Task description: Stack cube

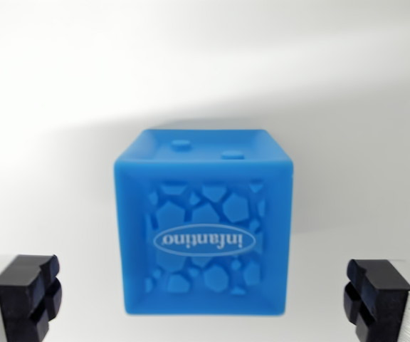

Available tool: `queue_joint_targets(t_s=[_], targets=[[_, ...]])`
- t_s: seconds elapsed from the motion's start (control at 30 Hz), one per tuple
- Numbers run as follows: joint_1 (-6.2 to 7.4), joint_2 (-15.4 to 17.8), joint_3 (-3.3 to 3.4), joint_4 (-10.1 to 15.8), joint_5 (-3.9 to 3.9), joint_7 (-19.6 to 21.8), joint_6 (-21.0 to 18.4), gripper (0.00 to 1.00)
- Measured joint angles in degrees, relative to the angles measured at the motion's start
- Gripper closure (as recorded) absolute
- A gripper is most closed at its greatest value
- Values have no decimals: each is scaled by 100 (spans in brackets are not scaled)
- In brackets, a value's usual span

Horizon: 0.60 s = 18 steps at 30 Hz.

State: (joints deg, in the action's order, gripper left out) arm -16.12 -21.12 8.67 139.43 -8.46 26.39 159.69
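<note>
Blue cube (203, 222) sits on white worktop (62, 107), no worktop edges visible. Gripper (203, 296) wide, empty, fingers flanking the cube's near face. Risk: off-centre closing nudges or twists the cube; soft embossed sides could slip.

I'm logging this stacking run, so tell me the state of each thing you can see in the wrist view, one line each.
blue cube: resting on the white surface, upright, nothing stacked on it, not gripped, logo face toward the camera and reading upside down.
claw: open, fingers wide apart on either side of the cube, touching nothing.
white surface: bare apart from the cube.
</note>
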Motion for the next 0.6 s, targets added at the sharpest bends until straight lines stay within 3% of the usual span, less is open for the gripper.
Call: queue_joint_targets(t_s=[0.27,0.43,0.6], targets=[[-113,-401,-146,-97,-132,-100,308,0],[-189,-595,-227,-155,-161,-134,449,0],[-223,-680,-264,-180,-166,-141,513,0]])
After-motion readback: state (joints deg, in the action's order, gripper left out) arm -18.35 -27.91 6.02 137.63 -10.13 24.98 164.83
